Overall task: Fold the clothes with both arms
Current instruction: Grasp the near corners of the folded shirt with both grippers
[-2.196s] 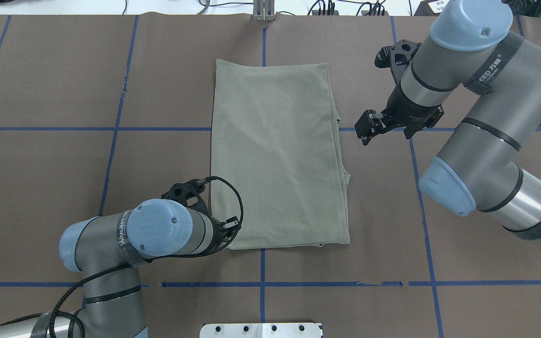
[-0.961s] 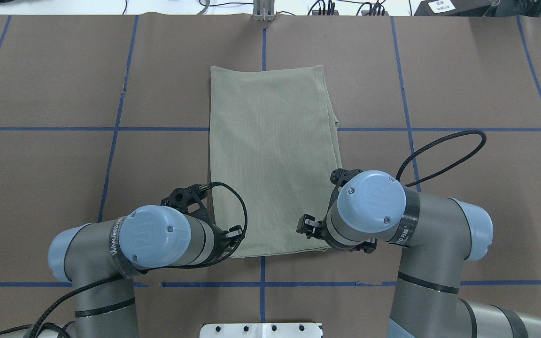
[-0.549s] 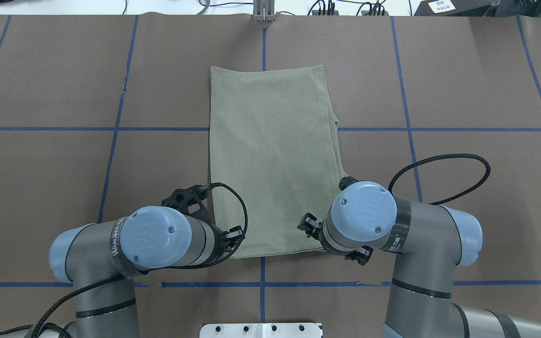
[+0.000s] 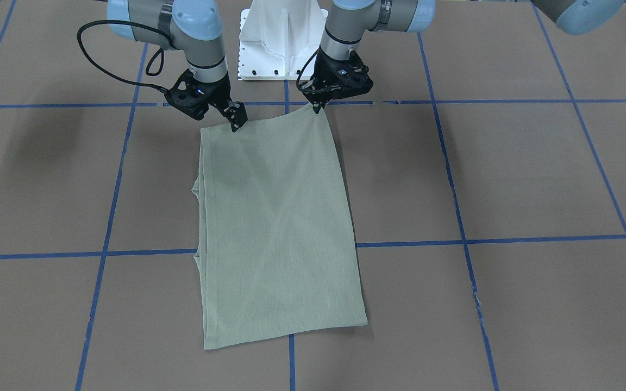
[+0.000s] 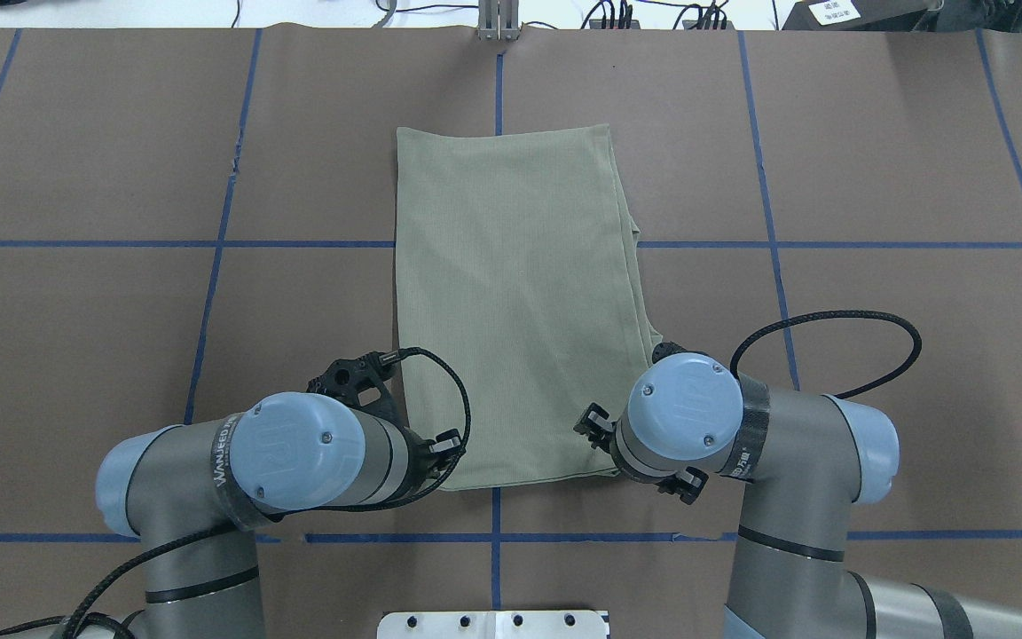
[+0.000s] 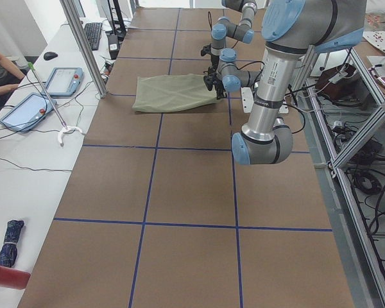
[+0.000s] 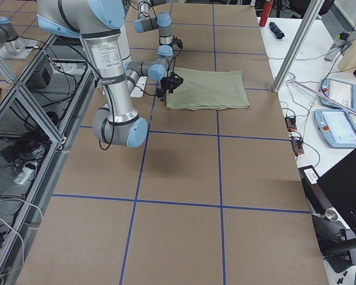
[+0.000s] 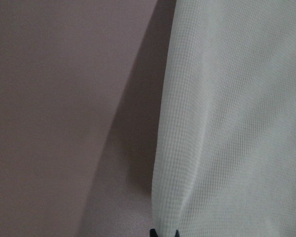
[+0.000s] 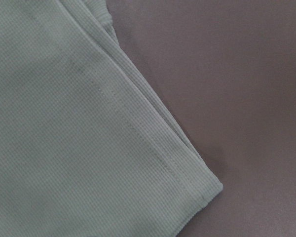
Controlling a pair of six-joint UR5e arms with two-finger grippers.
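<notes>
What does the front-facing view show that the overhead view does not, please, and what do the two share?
Only the front-facing view clearly shows the tool tips: the left tool pinches one corner of the shirt, which rises to a point, and the right tool hovers open above the other corner near the robot. Only the overhead view shows the cables and metal post beyond the far edge of the table; there the black tools show beside the blue caps. Both show the folded shirt lying on the brown table with blue tape lines.
</notes>
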